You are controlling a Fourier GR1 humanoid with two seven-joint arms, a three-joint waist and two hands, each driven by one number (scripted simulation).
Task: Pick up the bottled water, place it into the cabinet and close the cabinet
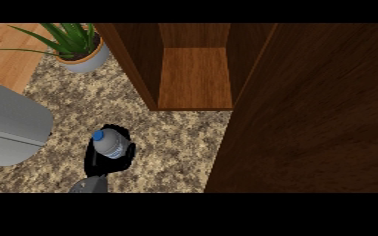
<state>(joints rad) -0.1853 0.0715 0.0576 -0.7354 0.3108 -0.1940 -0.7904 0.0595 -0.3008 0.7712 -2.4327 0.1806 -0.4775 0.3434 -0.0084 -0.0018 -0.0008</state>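
Observation:
The bottled water (111, 144), clear with a blue cap, is held tilted over the speckled counter at the lower left. My left hand (103, 164) is shut on it, black fingers curled round its lower body and hiding its base. The grey forearm comes in from the lower edge just below. The wooden cabinet (193, 77) is at the top centre, open, with a bare shelf inside, up and to the right of the bottle. Its door (310, 125) is swung wide open and fills the right side. My right hand does not show.
A potted green plant (80, 47) in a pale pot stands at the top left, beside the cabinet's left wall. A large grey rounded shape (21, 127) sits at the left edge. Speckled counter (177, 145) lies between the bottle and the cabinet's front.

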